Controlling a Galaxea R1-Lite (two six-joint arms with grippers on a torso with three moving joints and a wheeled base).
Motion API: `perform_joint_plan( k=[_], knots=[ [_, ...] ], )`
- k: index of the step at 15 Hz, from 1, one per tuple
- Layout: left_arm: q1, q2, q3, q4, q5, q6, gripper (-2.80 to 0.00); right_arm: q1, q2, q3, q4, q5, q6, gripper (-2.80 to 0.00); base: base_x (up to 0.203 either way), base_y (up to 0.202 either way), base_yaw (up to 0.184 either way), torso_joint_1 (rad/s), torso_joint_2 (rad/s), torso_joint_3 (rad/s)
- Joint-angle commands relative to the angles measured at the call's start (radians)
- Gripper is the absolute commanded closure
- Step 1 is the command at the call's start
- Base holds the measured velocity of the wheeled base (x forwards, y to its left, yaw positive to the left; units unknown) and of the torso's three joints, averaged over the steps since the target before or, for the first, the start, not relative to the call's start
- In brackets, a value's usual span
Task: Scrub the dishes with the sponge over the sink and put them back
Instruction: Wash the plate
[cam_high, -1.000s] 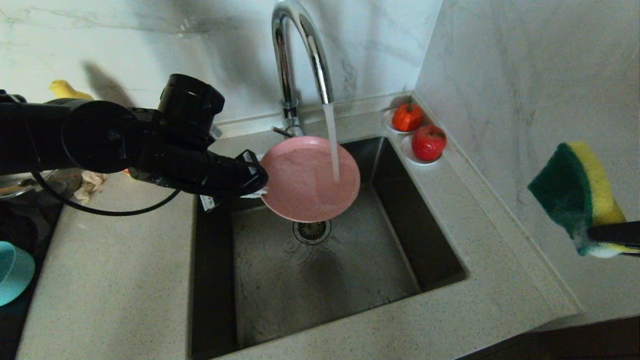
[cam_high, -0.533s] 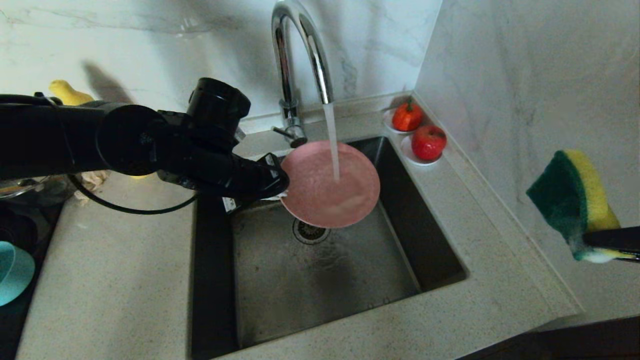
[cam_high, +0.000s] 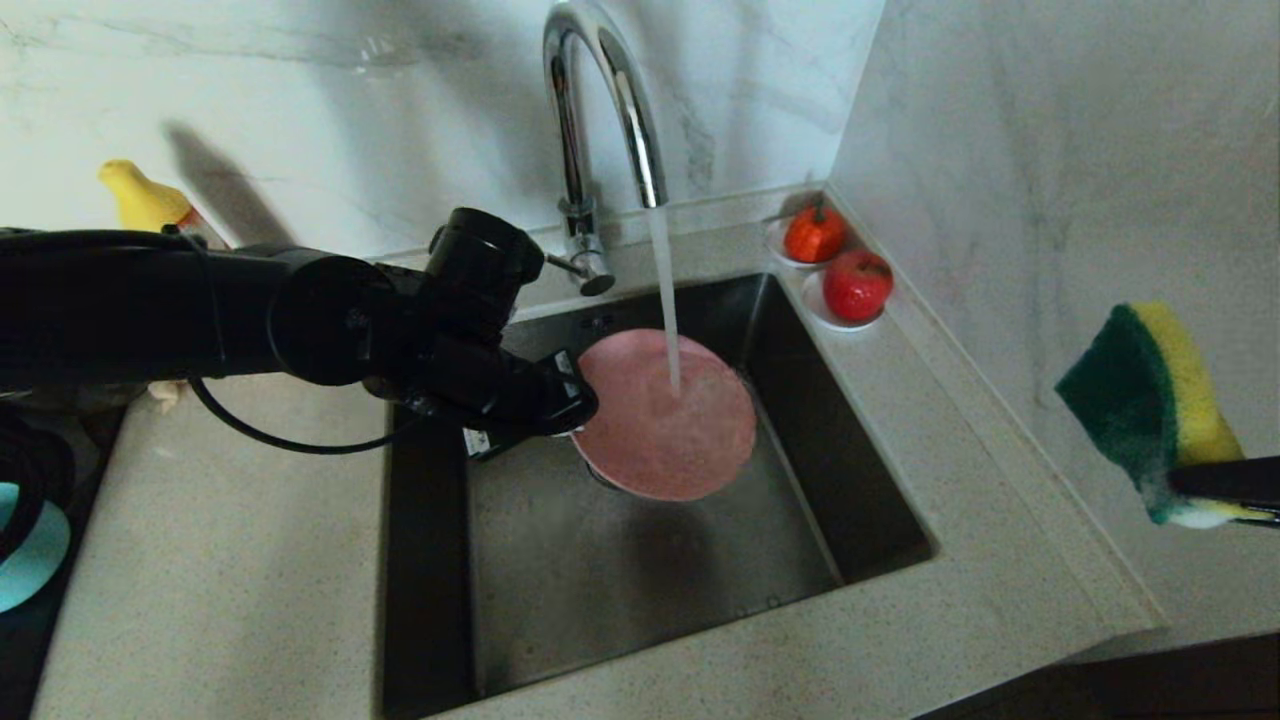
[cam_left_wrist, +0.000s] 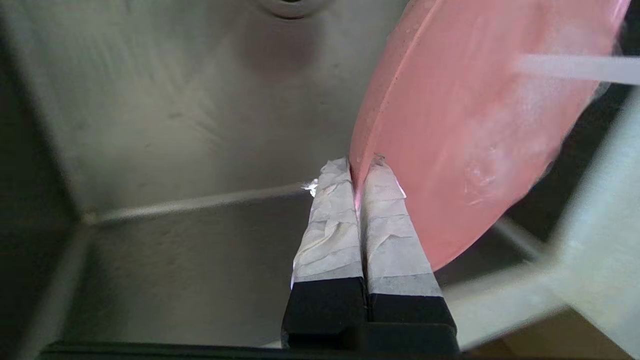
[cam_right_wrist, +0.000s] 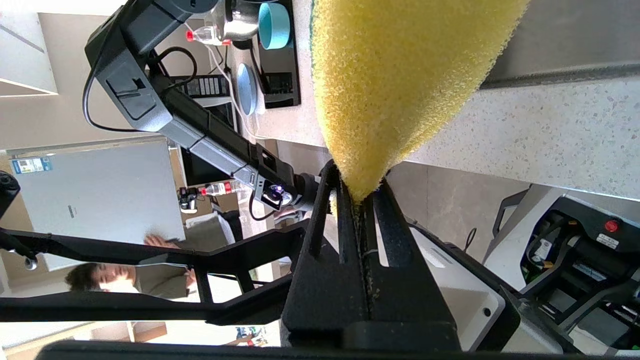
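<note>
My left gripper (cam_high: 578, 425) (cam_left_wrist: 357, 167) is shut on the rim of the pink plate (cam_high: 665, 415) (cam_left_wrist: 460, 130). It holds the plate tilted, low inside the steel sink (cam_high: 560, 590), under the stream running from the chrome tap (cam_high: 600, 110). Off to the far right, above the counter, my right gripper (cam_high: 1190, 495) (cam_right_wrist: 357, 192) is shut on one end of the sponge (cam_high: 1150, 395) (cam_right_wrist: 400, 65), yellow foam on one face and dark green pad on the other. A teal-blue bowl (cam_high: 30, 560) (cam_right_wrist: 274, 25) shows at the left edge. The spoon is out of view.
Two red tomato-like fruits (cam_high: 840, 265) rest on tiny white saucers at the sink's back right corner. A yellow object (cam_high: 140, 195) stands against the back wall at left. Speckled counter (cam_high: 230, 560) surrounds the sink; a marble wall rises at right. A person shows in the right wrist view.
My left arm has carried the plate rightward and down, from above the sink's back left rim to deeper in the basin; it now covers the drain. The right gripper and sponge stayed almost still.
</note>
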Motion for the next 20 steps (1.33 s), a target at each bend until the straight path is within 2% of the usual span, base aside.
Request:
perform_joint_plan(
  k=[1, 4, 8, 11, 14, 17, 19, 20],
  knots=[
    [0.001, -0.010, 0.012, 0.008, 0.068, 0.006, 0.00, 0.001, -0.001, 0.008, 0.000, 0.005, 0.003, 0.00, 0.000, 0.000, 0.000, 0.000, 0.00, 0.000],
    [0.001, -0.058, 0.013, 0.013, 0.164, 0.060, 0.00, 0.001, 0.005, 0.030, -0.004, 0.007, 0.001, 0.00, 0.000, 0.000, 0.000, 0.000, 0.00, 0.000],
    [0.001, -0.138, 0.013, 0.012, 0.353, 0.194, 0.00, 0.002, -0.001, 0.046, -0.004, 0.009, 0.000, 0.00, 0.000, 0.000, 0.000, 0.000, 0.00, 0.000],
    [0.000, -0.184, 0.019, 0.010, 0.456, 0.278, 0.00, 0.001, 0.001, 0.047, -0.001, 0.009, 0.003, 0.00, 0.000, 0.000, 0.000, 0.000, 0.00, 0.000],
    [-0.001, -0.192, 0.040, 0.002, 0.593, 0.359, 0.00, 0.002, 0.007, 0.072, -0.004, 0.009, 0.001, 0.00, 0.000, 0.000, 0.000, 0.000, 0.00, 0.000],
    [-0.001, -0.234, 0.027, -0.004, 0.624, 0.429, 0.00, 0.002, 0.010, 0.086, -0.004, 0.009, 0.000, 0.00, 0.000, 0.000, 0.000, 0.000, 0.00, 0.000],
    [-0.001, -0.257, 0.035, -0.090, 0.634, 0.508, 0.00, 0.002, 0.003, 0.085, -0.004, 0.009, 0.001, 0.00, 0.000, 0.000, 0.000, 0.000, 0.00, 0.000],
    [-0.001, -0.263, 0.044, -0.140, 0.668, 0.566, 0.00, 0.002, -0.001, 0.086, -0.004, 0.009, 0.001, 0.00, 0.000, 0.000, 0.000, 0.000, 0.00, 0.000]
  ],
)
